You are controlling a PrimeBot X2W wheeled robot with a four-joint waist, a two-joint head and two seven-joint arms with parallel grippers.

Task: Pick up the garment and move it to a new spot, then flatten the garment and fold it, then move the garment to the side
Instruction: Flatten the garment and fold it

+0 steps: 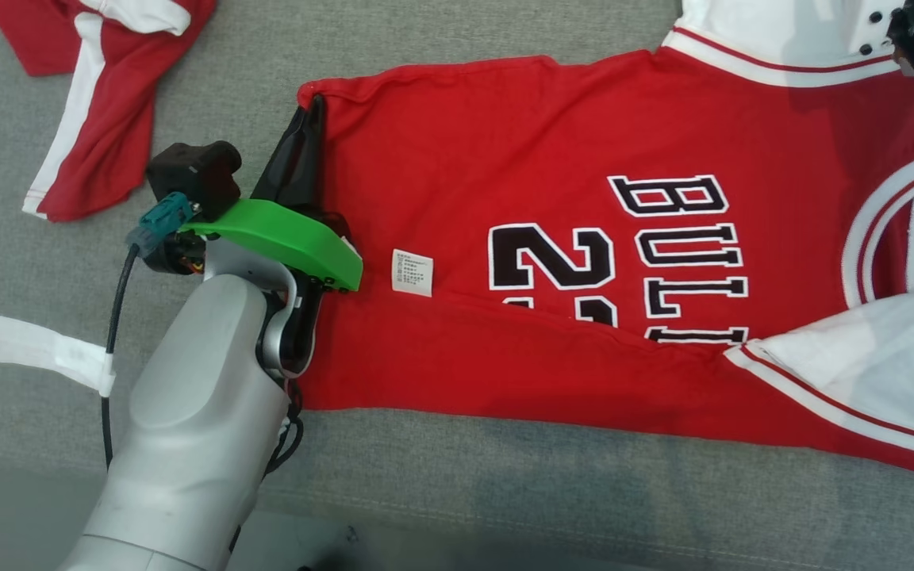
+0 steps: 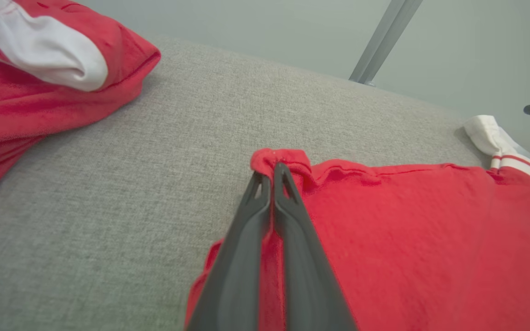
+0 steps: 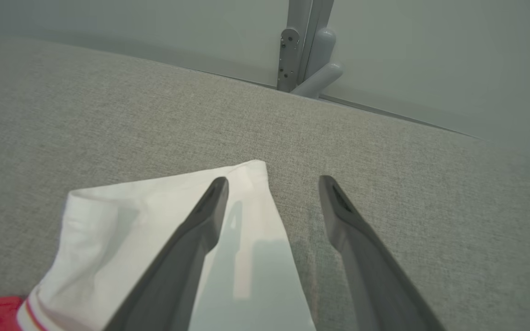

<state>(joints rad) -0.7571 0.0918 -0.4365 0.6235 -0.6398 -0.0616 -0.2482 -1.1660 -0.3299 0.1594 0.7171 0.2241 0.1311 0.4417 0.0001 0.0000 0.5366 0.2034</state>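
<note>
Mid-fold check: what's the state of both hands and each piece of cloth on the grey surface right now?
left hand, shut on the jersey's hem corner.
right hand, open, above the white sleeve's edge; contact unclear.
jersey, laid out flat, near side folded over part of the print.
white sleeve, lying loose, not gripped.
second red garment, crumpled, apart from the jersey.
</note>
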